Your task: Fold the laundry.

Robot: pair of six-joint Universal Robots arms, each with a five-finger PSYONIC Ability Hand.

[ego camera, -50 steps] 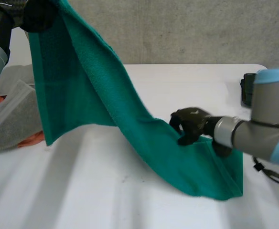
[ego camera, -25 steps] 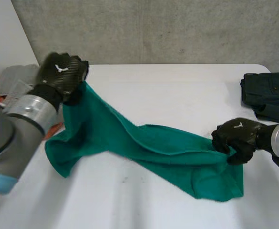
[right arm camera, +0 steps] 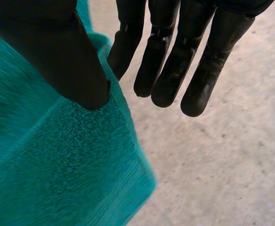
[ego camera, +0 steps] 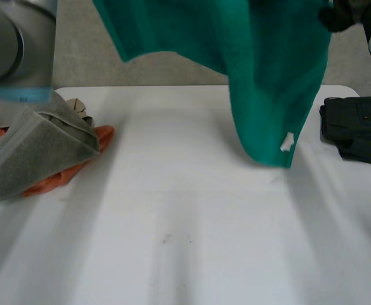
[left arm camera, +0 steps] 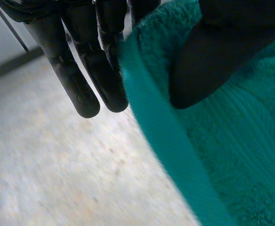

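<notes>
A teal-green terry towel (ego camera: 268,76) is hanging high above the white table (ego camera: 185,241), clear of its top, with a thick, looped pile and a flat woven band running along its hem. A small white tag (ego camera: 287,142) is showing near the towel's lowest corner, too small to read.

The left hand (left arm camera: 81,70) is pinching the towel's upper edge: its black thumb is pressing into the fluffy face while its straight fingers are backing the hem from behind. The right hand (right arm camera: 194,47) is doing the same at the other upper corner, with its thumb lying on the pile and clamping the cloth against the nearest finger, and the remaining fingers reaching straight past the edge. Both hands are hard, smooth and matt black against the soft nap.

At the table's left edge, a crumpled grey felt-like cloth (ego camera: 33,149) is lying over a bright orange cloth (ego camera: 52,181) that is peeking out beneath it. At the table's right edge, a dark navy garment (ego camera: 360,127) is sitting in a folded heap. The left arm's grey joint (ego camera: 14,44) is looming above the table's left side.
</notes>
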